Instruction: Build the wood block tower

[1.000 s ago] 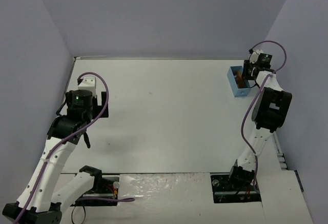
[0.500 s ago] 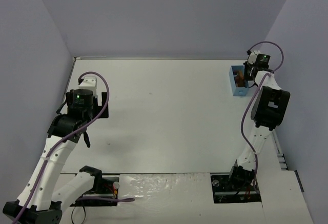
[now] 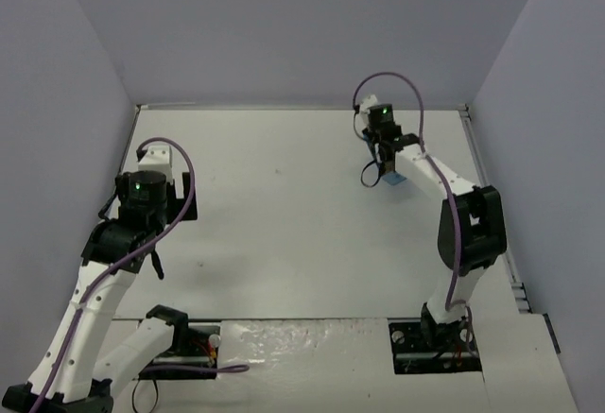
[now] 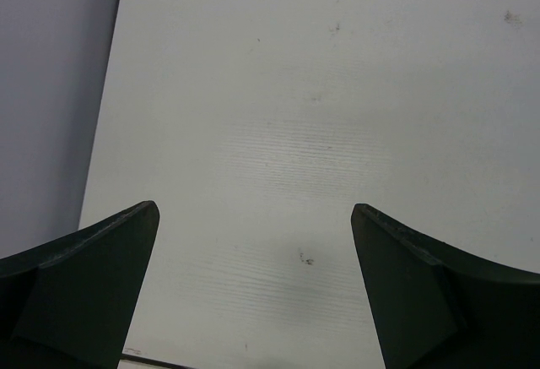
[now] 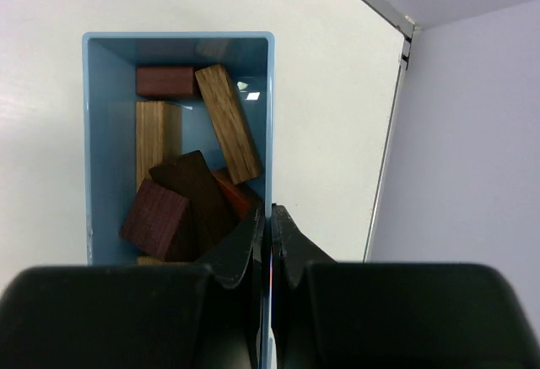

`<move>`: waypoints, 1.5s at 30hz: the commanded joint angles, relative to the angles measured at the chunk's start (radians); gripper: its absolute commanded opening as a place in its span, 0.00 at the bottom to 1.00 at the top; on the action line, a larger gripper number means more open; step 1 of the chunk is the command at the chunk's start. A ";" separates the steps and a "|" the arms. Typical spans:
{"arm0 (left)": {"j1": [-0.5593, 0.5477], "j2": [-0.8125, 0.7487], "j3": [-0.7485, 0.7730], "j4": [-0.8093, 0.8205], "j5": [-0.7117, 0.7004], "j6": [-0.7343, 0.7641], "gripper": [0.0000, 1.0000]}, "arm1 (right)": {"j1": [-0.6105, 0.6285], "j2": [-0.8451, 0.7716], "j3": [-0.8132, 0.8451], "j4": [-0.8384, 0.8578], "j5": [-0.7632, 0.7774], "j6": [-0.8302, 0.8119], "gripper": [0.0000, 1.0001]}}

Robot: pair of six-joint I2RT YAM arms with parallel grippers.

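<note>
Several wood blocks (image 5: 190, 196) in tan, reddish-brown and dark brown lie jumbled inside a light blue box (image 5: 101, 132). My right gripper (image 5: 271, 210) is shut on the box's right wall, one finger inside and one outside. In the top view the right gripper (image 3: 382, 165) hangs over the back middle of the table, with a corner of the blue box (image 3: 393, 180) showing under it. My left gripper (image 4: 253, 217) stands wide open over bare table with nothing between its fingers. There is no wood block tower in view.
The left arm (image 3: 142, 200) stands by the left wall, and the table's left edge (image 4: 105, 132) runs just beside its gripper. The table's back right corner (image 5: 405, 27) and the right wall show past the box in the right wrist view.
The right gripper closed on the box wall, then the arm swung from the back right corner toward the back middle, taking the blue box along. The left arm shifted slightly.
</note>
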 commanded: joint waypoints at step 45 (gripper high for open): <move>-0.002 -0.013 -0.061 0.053 -0.004 -0.113 0.97 | 0.449 -0.175 -0.157 -0.185 0.034 0.482 0.85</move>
